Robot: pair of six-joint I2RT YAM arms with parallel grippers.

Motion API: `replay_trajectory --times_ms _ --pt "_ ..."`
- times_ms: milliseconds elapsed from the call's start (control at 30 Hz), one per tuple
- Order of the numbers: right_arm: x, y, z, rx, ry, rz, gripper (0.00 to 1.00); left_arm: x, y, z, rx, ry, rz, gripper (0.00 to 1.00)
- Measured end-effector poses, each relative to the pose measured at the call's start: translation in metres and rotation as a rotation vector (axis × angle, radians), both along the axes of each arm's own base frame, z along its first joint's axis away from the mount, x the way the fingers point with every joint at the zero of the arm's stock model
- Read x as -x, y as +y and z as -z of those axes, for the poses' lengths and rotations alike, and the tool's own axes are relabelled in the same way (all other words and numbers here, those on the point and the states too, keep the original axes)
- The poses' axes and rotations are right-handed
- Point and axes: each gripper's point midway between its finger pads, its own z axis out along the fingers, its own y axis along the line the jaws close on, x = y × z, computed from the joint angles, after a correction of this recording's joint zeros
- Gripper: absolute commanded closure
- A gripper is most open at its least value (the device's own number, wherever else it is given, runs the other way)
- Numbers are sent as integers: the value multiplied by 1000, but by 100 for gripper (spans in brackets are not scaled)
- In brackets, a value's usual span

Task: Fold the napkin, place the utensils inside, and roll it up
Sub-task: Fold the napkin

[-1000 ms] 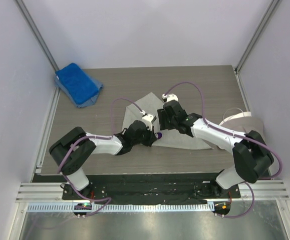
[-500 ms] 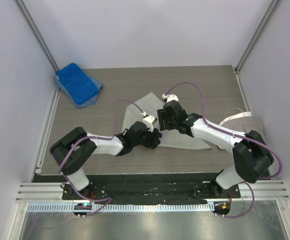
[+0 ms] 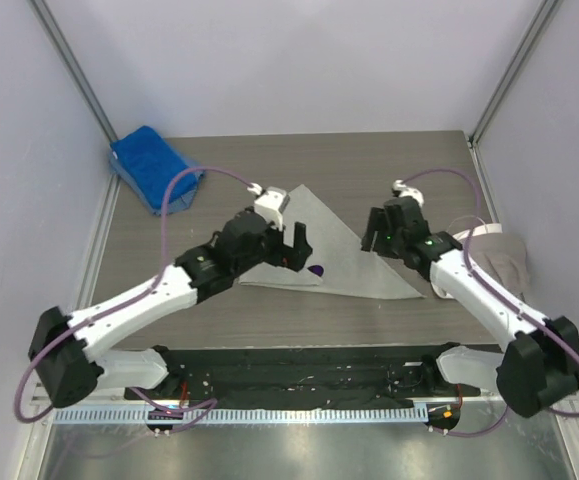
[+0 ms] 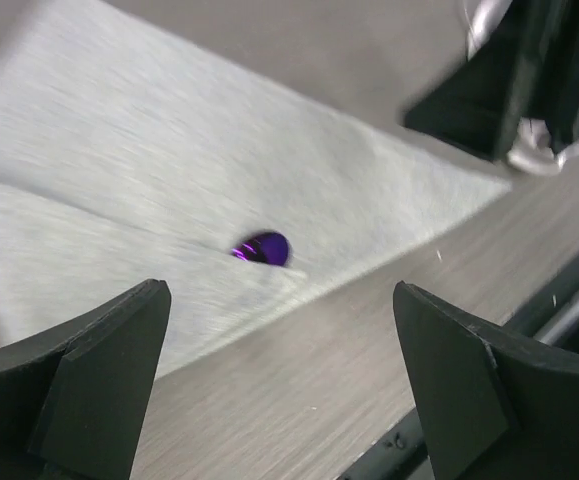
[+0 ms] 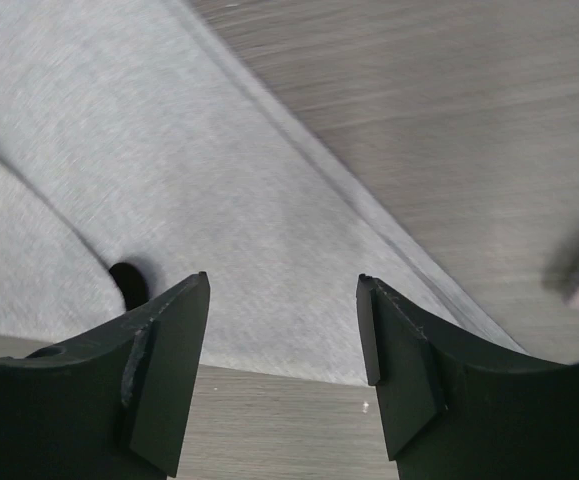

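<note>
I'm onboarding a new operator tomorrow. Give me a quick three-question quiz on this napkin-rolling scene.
1. True or false: the left gripper is shut on the utensil.
2. How much of the utensil shows? A) all of it B) only a purple end peeking out of the folded napkin C) only the handle
3. What lies at the table's far-left corner?
Key: 1 false, its jaws stand open and empty; 2 B; 3 the blue towel.

The left fingers (image 4: 99, 385) and right fingers (image 5: 164, 370) stand spread wide.
</note>
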Motion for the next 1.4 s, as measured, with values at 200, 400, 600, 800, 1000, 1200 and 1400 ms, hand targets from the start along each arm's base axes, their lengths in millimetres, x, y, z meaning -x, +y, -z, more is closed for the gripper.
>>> replay_trajectory --times_ms 200,400,600,800,1000,1200,1400 --pt "36 -62 24 -97 101 223 42 -33 101 -79 -17 -64 -253 0" --pt "80 -85 65 -211 294 369 48 -49 200 -67 -172 -15 -479 0" --pt "99 -96 76 -271 388 473 49 -45 214 -52 -248 12 -479 0" --pt "106 -106 75 -279 394 540 51 -42 222 -37 -268 46 -489 0" --pt "109 -115 78 -253 403 582 53 -41 223 -38 -272 37 -480 0" --pt "110 -124 83 -220 410 619 55 -40 223 -39 -269 36 -478 0" --pt "106 -127 89 -216 415 631 57 -40 223 -38 -269 38 -475 0"
